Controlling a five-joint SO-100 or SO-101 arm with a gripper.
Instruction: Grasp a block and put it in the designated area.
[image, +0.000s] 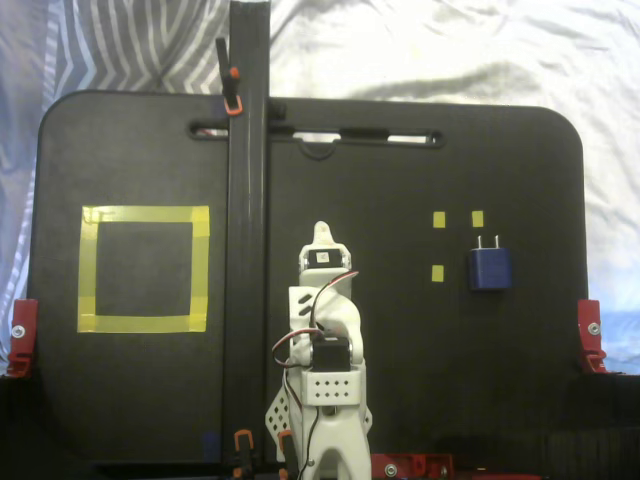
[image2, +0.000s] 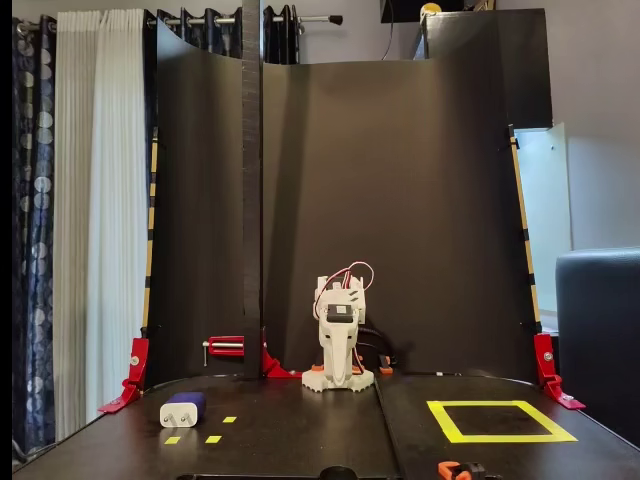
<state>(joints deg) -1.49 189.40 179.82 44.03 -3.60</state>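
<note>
Nearest the lens in a fixed view, an orange clamp (image2: 455, 469) grips the table's (image2: 300, 440) front edge. Taking the folded white arm (image: 325, 340) as the landmark, the block (image: 489, 268) lies well off to its right in the top-down fixed view, prongs pointing away from the arm's base, while the designated area (image: 143, 267) sits well apart on its left, empty. The claw (image: 322, 236) is tucked in; I cannot tell whether it is open. No grasp has begun. Next, the arm must swing toward the block and descend over it.
</note>
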